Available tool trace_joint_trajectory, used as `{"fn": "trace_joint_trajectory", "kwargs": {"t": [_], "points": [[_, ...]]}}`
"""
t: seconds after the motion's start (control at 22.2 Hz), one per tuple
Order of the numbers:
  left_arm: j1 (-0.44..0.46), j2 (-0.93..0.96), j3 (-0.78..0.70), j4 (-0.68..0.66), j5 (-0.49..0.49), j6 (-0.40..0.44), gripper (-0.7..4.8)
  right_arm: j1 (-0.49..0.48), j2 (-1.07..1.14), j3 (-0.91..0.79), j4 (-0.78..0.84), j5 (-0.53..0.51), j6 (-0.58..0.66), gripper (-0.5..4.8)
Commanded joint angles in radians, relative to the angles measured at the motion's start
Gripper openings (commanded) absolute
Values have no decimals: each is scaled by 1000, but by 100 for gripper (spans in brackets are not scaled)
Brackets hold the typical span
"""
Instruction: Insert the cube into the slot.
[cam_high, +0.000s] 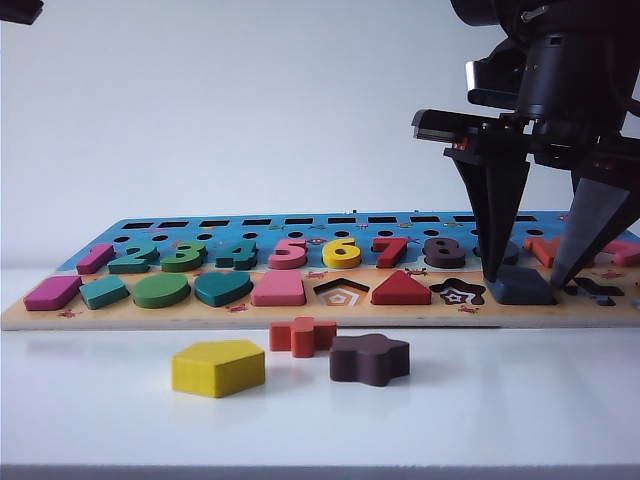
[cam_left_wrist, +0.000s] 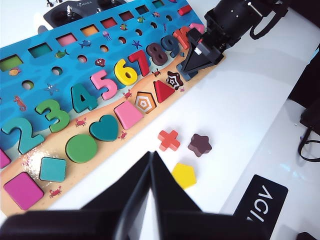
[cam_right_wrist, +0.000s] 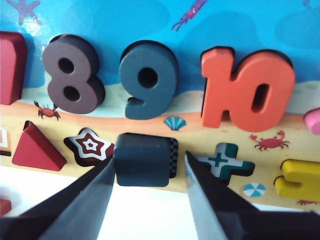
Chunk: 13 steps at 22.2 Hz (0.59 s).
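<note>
The cube (cam_right_wrist: 144, 160) is a dark navy square block lying over the slot (cam_right_wrist: 173, 156). A strip of the slot's checkerboard bottom shows along one side of the cube. My right gripper (cam_right_wrist: 149, 157) stands open around the cube, one finger (cam_right_wrist: 95, 192) close against its side and the other finger (cam_right_wrist: 202, 192) apart from it. In the exterior view the cube (cam_high: 522, 286) sits on the board's front row at the right, between the right gripper's (cam_high: 524, 281) downward-pointing fingers. My left gripper (cam_left_wrist: 151, 154) is shut on nothing, high up at the far left, well away from the yellow pentagon (cam_left_wrist: 184, 175).
The wooden puzzle board (cam_high: 300, 312) holds coloured numbers and shapes. Loose on the table in front of it lie a yellow pentagon (cam_high: 218, 367), a red cross (cam_high: 302, 336) and a dark brown star (cam_high: 369, 359). Star and cross cut-outs flank the slot.
</note>
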Motion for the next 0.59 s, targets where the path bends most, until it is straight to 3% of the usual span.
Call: {"fn": "trace_joint_trajectory", "kwargs": {"t": [0.05, 0.59], "points": [[-1, 2, 5, 12, 5, 2, 7, 2, -2, 1, 11, 16, 3, 255], [-1, 2, 5, 12, 5, 2, 7, 2, -2, 1, 12, 63, 3, 252]]}}
